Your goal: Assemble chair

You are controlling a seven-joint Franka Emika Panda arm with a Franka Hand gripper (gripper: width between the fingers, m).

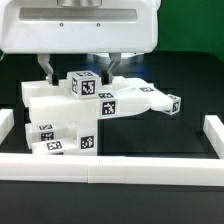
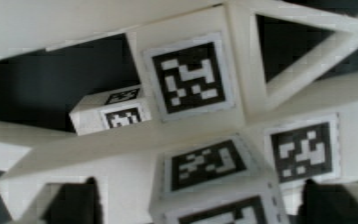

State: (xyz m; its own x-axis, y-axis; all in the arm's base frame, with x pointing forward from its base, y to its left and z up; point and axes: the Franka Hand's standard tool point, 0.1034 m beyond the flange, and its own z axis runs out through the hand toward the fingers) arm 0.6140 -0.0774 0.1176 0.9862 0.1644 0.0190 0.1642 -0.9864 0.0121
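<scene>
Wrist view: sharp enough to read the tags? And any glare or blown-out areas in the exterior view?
Wrist view: soft all over, the tags on the chair blurred at their edges, patterns still distinguishable. Exterior view: robot housing blown out to near featureless white; table dark, white parts evenly lit against it.

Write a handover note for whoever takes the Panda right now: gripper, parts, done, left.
Gripper: fingers straddle the assembly's top; jaws apart, contact not discernible.
Parts: white blocky plastic chair structure with black-and-white square tags sits mid-table, inside the long white border rails. A small white tagged cube stands on top between the fingers; a white square leg sticks out toward the exterior view's right.
Done: the parts appear gathered into one cluster.
Left: check the joints are seated; the chair does not look finished.
</scene>
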